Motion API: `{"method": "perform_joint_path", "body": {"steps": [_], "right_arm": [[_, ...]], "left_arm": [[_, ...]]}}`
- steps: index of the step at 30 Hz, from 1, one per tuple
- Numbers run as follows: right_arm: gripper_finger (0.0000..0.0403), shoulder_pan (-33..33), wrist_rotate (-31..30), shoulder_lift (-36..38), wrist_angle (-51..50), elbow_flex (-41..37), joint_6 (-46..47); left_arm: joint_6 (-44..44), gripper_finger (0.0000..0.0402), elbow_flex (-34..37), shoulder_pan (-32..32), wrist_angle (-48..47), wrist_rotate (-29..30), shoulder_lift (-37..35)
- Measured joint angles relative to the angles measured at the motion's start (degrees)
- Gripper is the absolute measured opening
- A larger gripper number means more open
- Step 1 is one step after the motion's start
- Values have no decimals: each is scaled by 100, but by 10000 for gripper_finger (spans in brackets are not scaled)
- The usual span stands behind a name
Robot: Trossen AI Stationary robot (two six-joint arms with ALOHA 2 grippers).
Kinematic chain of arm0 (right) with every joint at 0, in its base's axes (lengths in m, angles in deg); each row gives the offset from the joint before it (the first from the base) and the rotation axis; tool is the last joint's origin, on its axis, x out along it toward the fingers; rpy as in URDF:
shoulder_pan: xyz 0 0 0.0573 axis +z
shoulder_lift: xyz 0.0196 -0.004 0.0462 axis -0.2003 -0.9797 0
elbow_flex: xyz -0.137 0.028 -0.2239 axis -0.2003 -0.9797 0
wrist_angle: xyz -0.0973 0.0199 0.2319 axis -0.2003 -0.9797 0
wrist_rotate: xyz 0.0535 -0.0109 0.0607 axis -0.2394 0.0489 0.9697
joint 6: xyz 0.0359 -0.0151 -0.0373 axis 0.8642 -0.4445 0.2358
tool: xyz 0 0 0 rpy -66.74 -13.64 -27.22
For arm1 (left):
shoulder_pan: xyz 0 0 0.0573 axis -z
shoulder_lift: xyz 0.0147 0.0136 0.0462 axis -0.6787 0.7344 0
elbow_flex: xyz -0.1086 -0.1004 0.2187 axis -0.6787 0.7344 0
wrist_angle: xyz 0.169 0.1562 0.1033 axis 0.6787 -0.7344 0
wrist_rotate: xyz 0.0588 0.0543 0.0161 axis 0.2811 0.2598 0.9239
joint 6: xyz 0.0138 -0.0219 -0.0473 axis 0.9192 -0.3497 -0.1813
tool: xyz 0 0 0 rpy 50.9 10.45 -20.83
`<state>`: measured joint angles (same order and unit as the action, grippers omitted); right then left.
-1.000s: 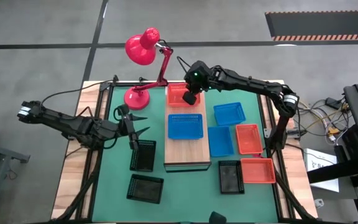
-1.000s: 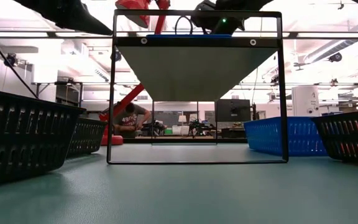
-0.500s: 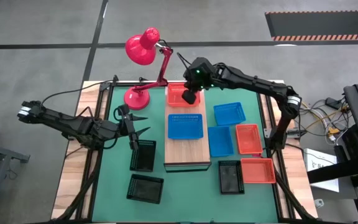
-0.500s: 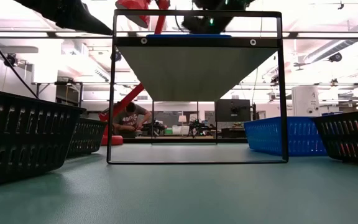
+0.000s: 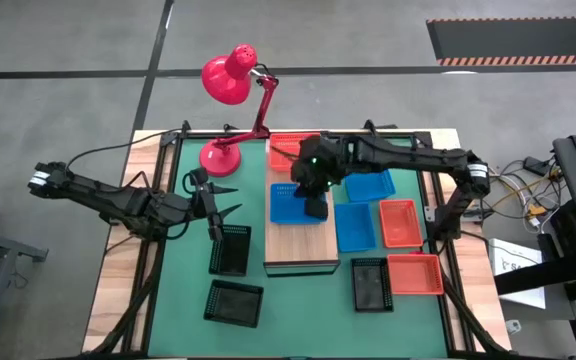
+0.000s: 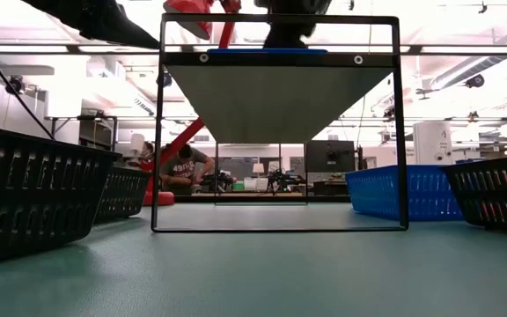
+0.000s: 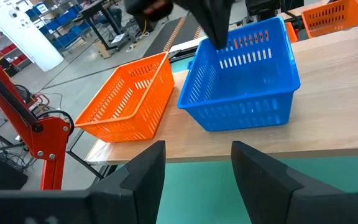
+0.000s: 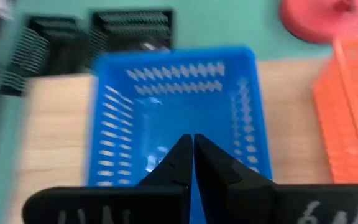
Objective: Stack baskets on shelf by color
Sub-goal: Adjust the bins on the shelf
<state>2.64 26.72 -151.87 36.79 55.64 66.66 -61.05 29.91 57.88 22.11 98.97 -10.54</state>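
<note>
The light-wood shelf [image 5: 302,245] runs down the middle of the green mat. An orange basket [image 5: 284,150] sits on its far end and a blue basket [image 5: 290,203] on its middle; both show in the left wrist view as the orange basket [image 7: 129,99] and the blue basket [image 7: 244,81]. My right gripper [image 5: 316,208] hovers shut over the blue basket [image 8: 173,118], slanting down, with nothing between its fingers [image 8: 192,149]. My left gripper [image 5: 234,198] waits open left of the shelf, facing it [image 7: 194,168].
Right of the shelf on the mat lie two blue baskets [image 5: 370,183] [image 5: 354,226], two orange ones [image 5: 400,222] [image 5: 415,273] and a black one [image 5: 371,283]. Two black baskets [image 5: 230,249] [image 5: 234,302] lie to its left. A red desk lamp [image 5: 230,80] stands at the far left.
My right gripper has swung from above the orange basket at the shelf's far end toward the table's near edge, and now stands over the blue basket. It has tipped and rolled on the way and stayed shut. No basket has moved.
</note>
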Motion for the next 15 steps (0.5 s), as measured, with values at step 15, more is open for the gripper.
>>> {"method": "perform_joint_path", "body": {"steps": [15], "right_arm": [[9, 154, -1150, 0, 81, -320, 150]], "left_arm": [[0, 169, 2, 0, -14, 6, 0]]}}
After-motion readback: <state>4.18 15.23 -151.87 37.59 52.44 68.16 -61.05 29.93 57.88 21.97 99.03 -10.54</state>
